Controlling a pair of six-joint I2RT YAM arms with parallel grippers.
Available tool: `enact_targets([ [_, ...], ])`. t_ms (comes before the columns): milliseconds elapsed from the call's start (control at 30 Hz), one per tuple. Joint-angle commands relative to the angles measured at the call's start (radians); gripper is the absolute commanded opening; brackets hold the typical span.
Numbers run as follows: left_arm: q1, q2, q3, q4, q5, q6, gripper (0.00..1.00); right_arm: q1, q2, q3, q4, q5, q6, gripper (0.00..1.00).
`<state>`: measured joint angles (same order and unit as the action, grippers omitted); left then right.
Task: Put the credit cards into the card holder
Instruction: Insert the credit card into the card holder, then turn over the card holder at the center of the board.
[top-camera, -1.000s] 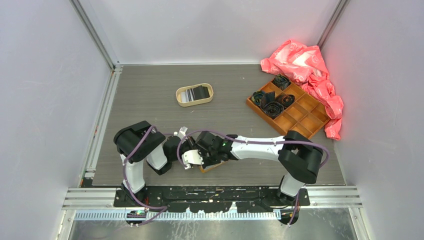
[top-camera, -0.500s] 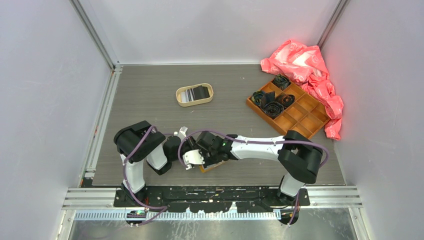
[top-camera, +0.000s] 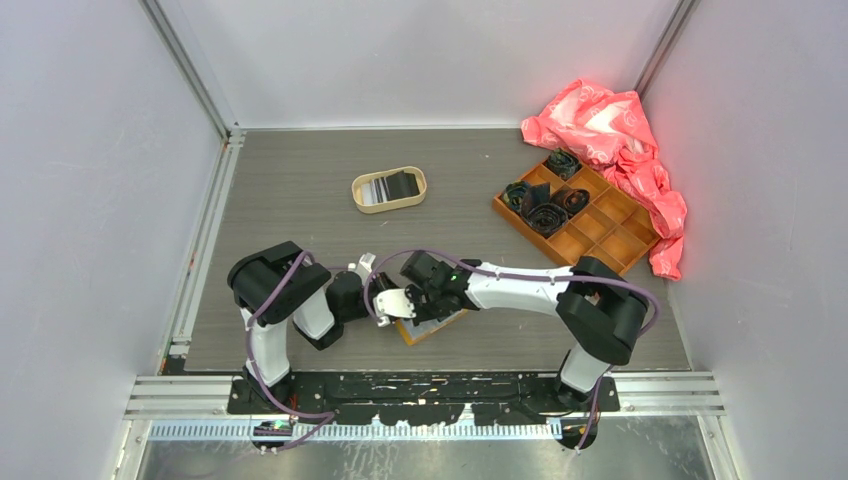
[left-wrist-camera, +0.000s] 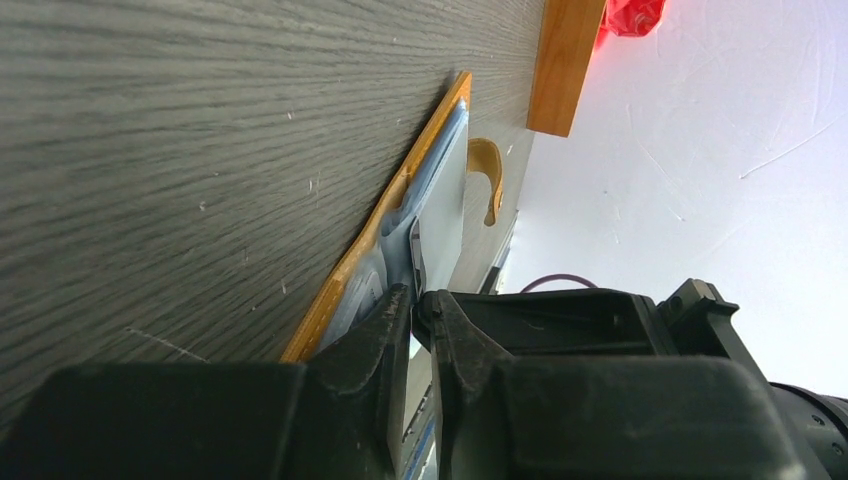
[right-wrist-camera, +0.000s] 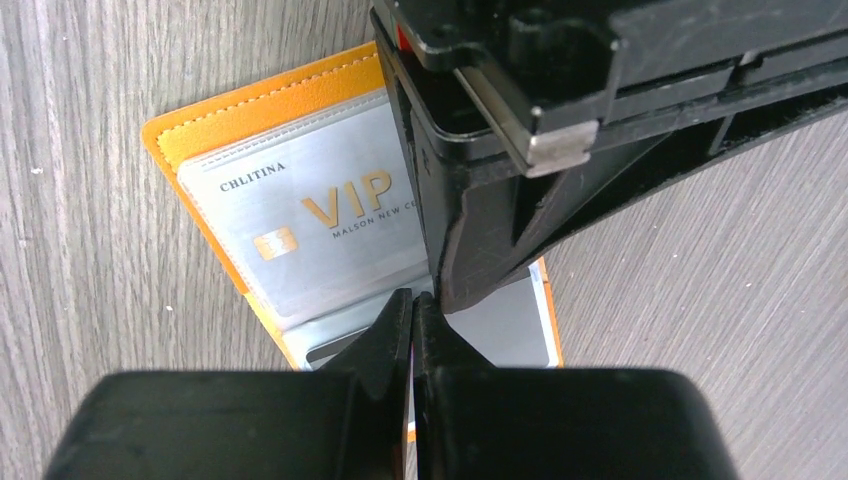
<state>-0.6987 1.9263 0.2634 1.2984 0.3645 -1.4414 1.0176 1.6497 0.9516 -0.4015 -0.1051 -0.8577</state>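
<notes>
Two cards sit in the holder (right-wrist-camera: 260, 105); two cards (top-camera: 400, 184) wait in the tray (top-camera: 390, 209). Left gripper (left-wrist-camera: 418, 300) clamps the holder; right gripper (right-wrist-camera: 411, 300) is together.

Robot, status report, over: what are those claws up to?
Left claw pinching a pale card at the open card holder. Right claw shut at sleeve edge. Silver VIP card in sleeve; two cards in oval tray. Nothing blocking.

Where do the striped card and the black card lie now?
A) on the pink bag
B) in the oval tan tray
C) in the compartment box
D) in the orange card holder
B: the top view shows the striped card and black card inside the oval tray.
</notes>
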Motion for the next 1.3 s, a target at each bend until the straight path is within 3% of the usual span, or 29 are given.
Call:
enact_targets([
  [0, 0.003, -0.003, -0.01, -0.065, 0.002, 0.026, 0.16, -0.036, -0.055, 0.026, -0.051, -0.039, 0.001, 0.03],
  [200, 0.004, -0.072, -0.021, -0.108, -0.003, 0.038, 0.17, -0.116, -0.125, 0.05, -0.131, -0.268, 0.03, 0.05],
  [367, 0.003, -0.202, -0.01, -0.262, -0.009, 0.086, 0.18, -0.195, -0.175, 0.057, -0.158, -0.397, 0.062, 0.06],
  [567, 0.004, -0.492, 0.053, -0.708, -0.05, 0.224, 0.19, -0.284, -0.198, 0.079, -0.18, -0.51, 0.142, 0.08],
  [700, 0.004, -0.755, 0.133, -1.069, -0.126, 0.39, 0.2, -0.329, -0.19, 0.106, -0.182, -0.563, 0.241, 0.1],
  [800, 0.003, -0.916, 0.185, -1.248, -0.193, 0.491, 0.22, -0.357, -0.18, 0.118, -0.183, -0.602, 0.299, 0.13],
  [967, 0.007, -1.112, 0.185, -1.362, -0.278, 0.58, 0.49, -0.391, -0.151, 0.126, -0.177, -0.663, 0.391, 0.18],
  [1200, 0.01, -1.308, 0.023, -1.212, -0.291, 0.519, 0.89, -0.407, -0.062, 0.166, -0.24, -0.68, 0.426, 0.24],
  [1267, 0.01, -1.353, -0.027, -1.191, -0.308, 0.481, 0.91, -0.408, -0.029, 0.187, -0.264, -0.663, 0.44, 0.24],
])
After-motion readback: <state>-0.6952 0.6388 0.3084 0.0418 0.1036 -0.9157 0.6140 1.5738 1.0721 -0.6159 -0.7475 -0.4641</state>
